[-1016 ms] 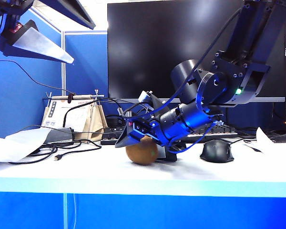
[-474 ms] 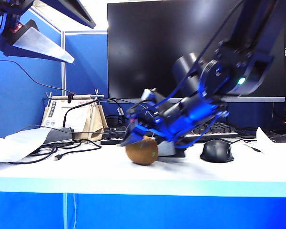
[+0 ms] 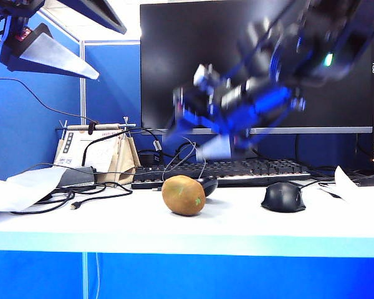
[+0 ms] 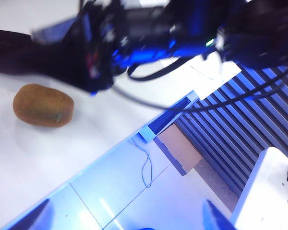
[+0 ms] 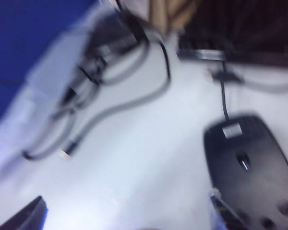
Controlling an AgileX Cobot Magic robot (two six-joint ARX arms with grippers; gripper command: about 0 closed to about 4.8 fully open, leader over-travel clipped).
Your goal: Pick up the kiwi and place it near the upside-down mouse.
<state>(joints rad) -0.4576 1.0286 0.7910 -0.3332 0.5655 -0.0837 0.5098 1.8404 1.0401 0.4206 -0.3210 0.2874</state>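
The brown, fuzzy kiwi (image 3: 184, 195) lies alone on the white table (image 3: 237, 227). It also shows in the left wrist view as the kiwi (image 4: 43, 105). Just behind it and to its right lies the upside-down mouse (image 3: 206, 184). The right wrist view shows the mouse's black underside (image 5: 249, 167) with its label and sensor. My right gripper (image 3: 202, 140) is blurred, high above both. It stands open (image 5: 125, 215) with nothing between its fingers. My left gripper (image 3: 109, 55) hangs open at the far upper left, and its tips frame the floor (image 4: 127, 220).
An upright black mouse (image 3: 283, 197) sits to the right of the kiwi. A keyboard (image 3: 249, 169) and a monitor (image 3: 237, 62) stand behind. Loose cables (image 3: 81, 193), a paper bag (image 3: 100, 156) and white paper (image 3: 19, 187) crowd the left side.
My right gripper was down around the kiwi and has risen well above it with its fingers apart. The kiwi stays on the table. The left arm has not moved.
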